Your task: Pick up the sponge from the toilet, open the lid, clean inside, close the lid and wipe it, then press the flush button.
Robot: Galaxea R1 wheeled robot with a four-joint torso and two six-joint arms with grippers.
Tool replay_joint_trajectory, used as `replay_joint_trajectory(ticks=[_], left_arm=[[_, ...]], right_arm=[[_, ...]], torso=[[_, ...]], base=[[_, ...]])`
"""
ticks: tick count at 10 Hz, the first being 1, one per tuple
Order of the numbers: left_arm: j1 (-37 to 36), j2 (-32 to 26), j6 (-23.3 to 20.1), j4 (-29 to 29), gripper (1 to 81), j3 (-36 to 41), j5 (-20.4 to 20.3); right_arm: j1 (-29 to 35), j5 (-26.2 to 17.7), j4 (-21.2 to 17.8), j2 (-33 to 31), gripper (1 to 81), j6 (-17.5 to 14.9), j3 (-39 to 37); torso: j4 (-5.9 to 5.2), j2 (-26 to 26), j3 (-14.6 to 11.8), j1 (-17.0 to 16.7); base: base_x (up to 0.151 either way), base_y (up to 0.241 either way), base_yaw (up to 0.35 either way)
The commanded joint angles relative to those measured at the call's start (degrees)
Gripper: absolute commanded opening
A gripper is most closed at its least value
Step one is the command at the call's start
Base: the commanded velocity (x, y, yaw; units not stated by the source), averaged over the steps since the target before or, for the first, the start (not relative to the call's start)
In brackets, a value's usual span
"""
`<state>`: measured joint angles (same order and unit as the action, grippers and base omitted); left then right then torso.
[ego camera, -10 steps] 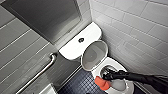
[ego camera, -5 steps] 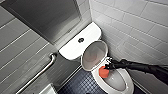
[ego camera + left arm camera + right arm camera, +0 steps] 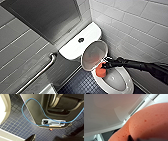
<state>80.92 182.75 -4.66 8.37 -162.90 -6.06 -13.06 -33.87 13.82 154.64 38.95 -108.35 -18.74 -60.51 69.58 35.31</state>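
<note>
Lid (image 3: 93, 53) is up, leaning back against the tank, hollow underside facing the bowl.

Right pincer (image 3: 106, 65) comes in from the tiled-wall side, arm stretched across the toilet (image 3: 128, 83). It is clenched on the sponge (image 3: 101, 70).

The sponge hangs off the pincer's tip, on the side away from the arm. It is at the back of the bowl, just below the lid's lower edge. Whether it touches the porcelain: cannot tell.

Long axis: seems to run from the grip across the seat's left rim, free end over the rim. Too blurred to be sure.

From the right wrist, the pitted orange face sits close up, with the pale lid underside just behind it.

Judgement: the scrub turns on that gap. Bowl wall lies below and just ahead of the sponge, open basin toward the seat's front.

Right arm is the near one. The other wrist looks down at dark blue floor tiles (image 3: 18, 125), well apart from the bowl.
</note>
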Motion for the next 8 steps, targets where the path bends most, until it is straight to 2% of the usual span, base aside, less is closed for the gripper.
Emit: replay_joint_trajectory(ticks=[1,5,7,8], left_arm=[[2.6,0.0,-0.4,0.2,81.1,-0.5,5.1],[2.6,0.0,-0.4,0.2,81.1,-0.5,5.1],[2.6,0.0,-0.3,0.1,81.1,-0.5,5.2],[2.7,0.0,-0.4,0.1,81.1,-0.5,5.2]], right_arm=[[6.0,-0.5,-1.2,4.2,1.0,0.7,-0.8],[-3.7,5.7,-0.7,11.5,1.0,0.5,-6.8],[-9.0,11.1,0.0,15.1,1.0,0.3,-10.2],[-10.5,11.3,0.5,16.3,1.0,0.3,-11.1]], torso=[[0.0,0.0,0.0,0.0],[0.0,0.0,0.0,0.0],[0.0,0.0,0.0,0.0],[0.0,0.0,0.0,0.0]], base=[[0.0,0.0,0.0],[0.0,0.0,0.0],[0.0,0.0,0.0],[0.0,0.0,0.0]])
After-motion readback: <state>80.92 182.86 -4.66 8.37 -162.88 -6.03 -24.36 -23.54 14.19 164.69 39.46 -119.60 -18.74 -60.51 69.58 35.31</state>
